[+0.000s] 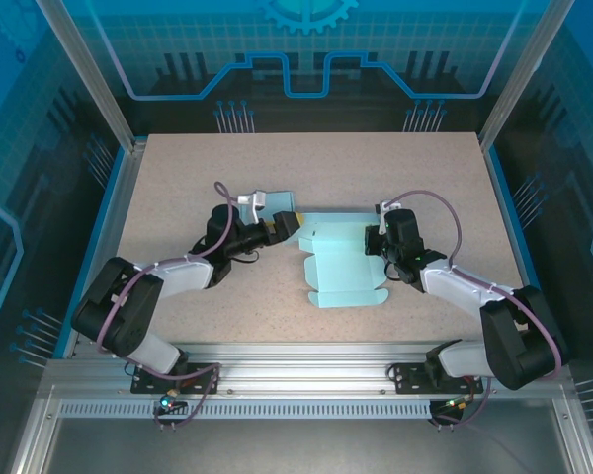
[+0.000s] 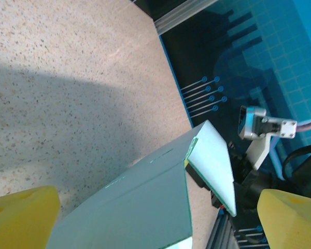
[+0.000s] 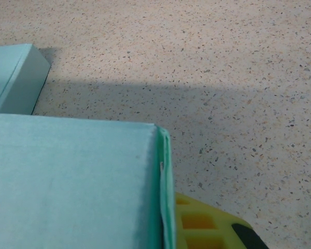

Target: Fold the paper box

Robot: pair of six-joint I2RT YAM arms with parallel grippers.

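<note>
Left hand [image 1: 282, 226] spread apart beside paper box [image 1: 341, 265] | right hand [image 1: 377, 243] clamped on box edge | speckled worktop [image 1: 277, 168] beneath

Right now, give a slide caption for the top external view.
Turquoise paper box, partly folded, on a speckled table: right gripper pinching its edge, left gripper open beside it.
</note>
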